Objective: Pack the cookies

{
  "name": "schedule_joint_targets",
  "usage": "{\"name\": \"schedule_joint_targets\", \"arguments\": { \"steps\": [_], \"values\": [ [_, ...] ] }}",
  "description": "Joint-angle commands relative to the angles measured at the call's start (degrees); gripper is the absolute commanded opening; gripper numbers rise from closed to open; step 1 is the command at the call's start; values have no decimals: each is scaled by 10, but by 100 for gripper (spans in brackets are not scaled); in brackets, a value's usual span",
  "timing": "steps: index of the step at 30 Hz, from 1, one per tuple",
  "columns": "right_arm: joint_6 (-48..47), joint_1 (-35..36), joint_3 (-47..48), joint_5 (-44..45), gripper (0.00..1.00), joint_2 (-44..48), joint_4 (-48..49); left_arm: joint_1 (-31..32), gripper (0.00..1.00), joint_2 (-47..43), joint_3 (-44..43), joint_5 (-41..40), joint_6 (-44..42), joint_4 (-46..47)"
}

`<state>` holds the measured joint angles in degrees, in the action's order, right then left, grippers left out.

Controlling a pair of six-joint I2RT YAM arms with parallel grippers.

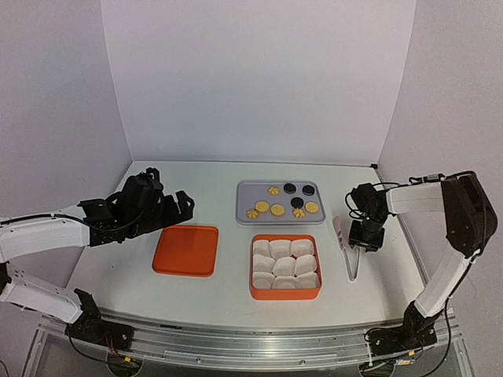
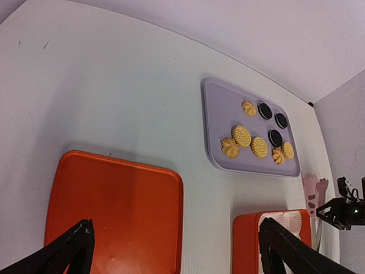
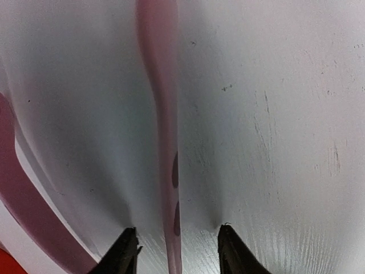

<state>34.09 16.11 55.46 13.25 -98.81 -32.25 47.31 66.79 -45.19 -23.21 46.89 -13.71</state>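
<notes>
Nothing is packed yet, folks. All nine cookies are sitting on the grey tray at the back of the table: three black rounds and six golden ones. Not one is showing in the box.

The orange box is waiting just in front of the tray, its lid already off and lying flat to the left. The white paper cups are filling the box in rows, and from above every one is looking empty.

The action is over on the right. The right gripper is pointing down over the pink tongs, which are lying on the table beside the box. From the wrist view, its fingers are straddling one arm of the tongs, jaws apart, with a sliver of table showing on each side of that arm. So no clamp yet, by my reading. The other tong arm is running off to the left, outside the jaws.

The left gripper is hanging wide open above the lid, holding nothing.

As I'm judging it, this is the opening step: picking up the tongs. The whole job is remaining, nine cookies to be carried from tray to cups, and probably the lid going on afterwards.
</notes>
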Motion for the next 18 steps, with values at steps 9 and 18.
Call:
{"name": "schedule_joint_targets", "arguments": {
  "steps": [9,18],
  "values": [
    [-26,-1,4,0,3,24,23,1,100,30,-21,49,-42,58],
    [-17,-1,11,-93,0,149,19,1,100,52,-29,194,-104,201]
  ]
}}
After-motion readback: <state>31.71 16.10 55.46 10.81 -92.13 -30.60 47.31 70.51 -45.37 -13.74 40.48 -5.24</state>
